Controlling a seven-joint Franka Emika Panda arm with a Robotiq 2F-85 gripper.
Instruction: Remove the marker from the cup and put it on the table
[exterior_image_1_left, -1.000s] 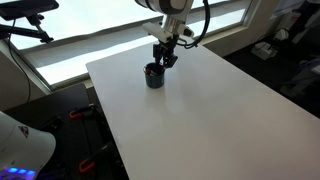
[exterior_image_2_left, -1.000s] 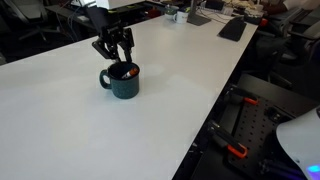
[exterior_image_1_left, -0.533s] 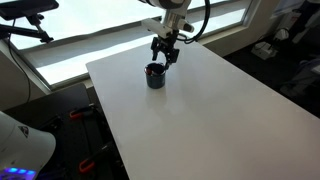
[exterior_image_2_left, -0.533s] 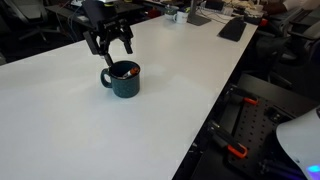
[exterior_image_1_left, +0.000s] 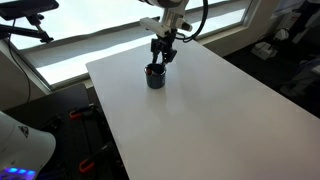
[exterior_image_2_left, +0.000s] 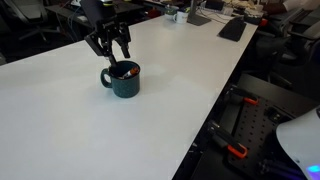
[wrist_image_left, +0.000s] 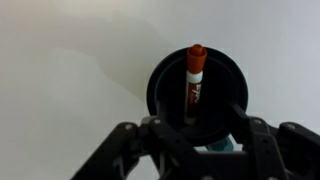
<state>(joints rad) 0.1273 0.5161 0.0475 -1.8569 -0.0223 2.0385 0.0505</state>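
The hand (exterior_image_2_left: 113, 50), parted and empty, hovers over the cup (exterior_image_2_left: 125, 84); from the wrist, the marker (wrist_image_left: 195, 80) leans inside, pointing toward twelve o'clock

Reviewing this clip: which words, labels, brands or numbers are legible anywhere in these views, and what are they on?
marker: dark print runs along its barrel in the wrist view, too blurred to read.
cup: no text visible.
table: no text visible.
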